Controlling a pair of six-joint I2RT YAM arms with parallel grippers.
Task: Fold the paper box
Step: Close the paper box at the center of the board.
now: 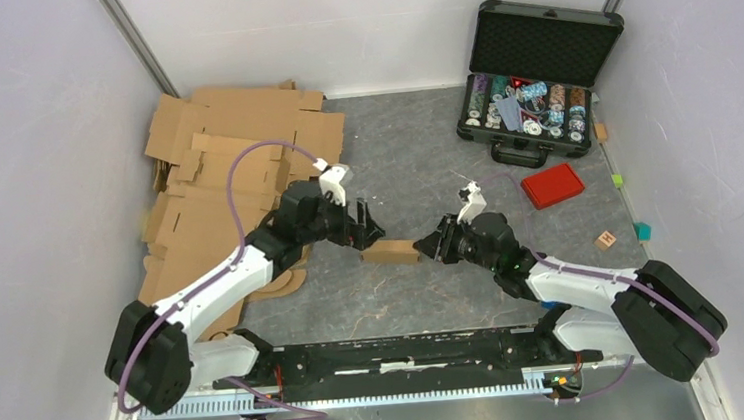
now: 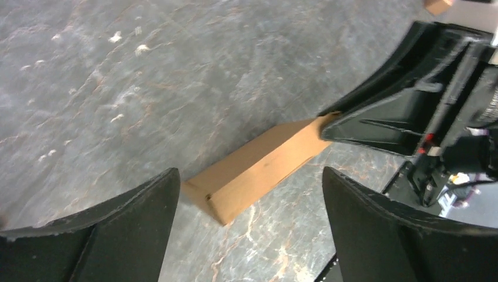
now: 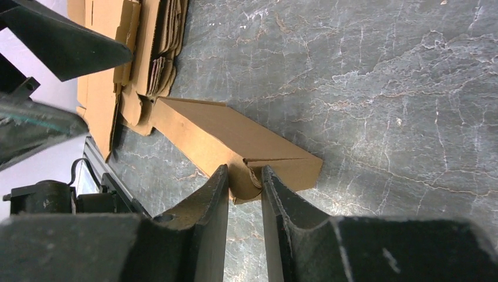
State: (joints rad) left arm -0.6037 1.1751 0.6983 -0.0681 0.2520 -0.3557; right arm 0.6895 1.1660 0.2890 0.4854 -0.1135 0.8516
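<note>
The paper box is a small, long brown cardboard box held up above the grey marbled floor between the two arms. My right gripper is at its right end. In the right wrist view that gripper is shut on a curled end flap of the box. My left gripper is at the box's left end. In the left wrist view it stands open and wide, both fingers clear of the box, whose near end lies between and beyond them. The right gripper's black jaws cover the box's far end.
A pile of larger cardboard sheets covers the back left. An open black case of chips stands at the back right, with a red lid in front of it. A small wooden block and coloured cubes lie near the right wall.
</note>
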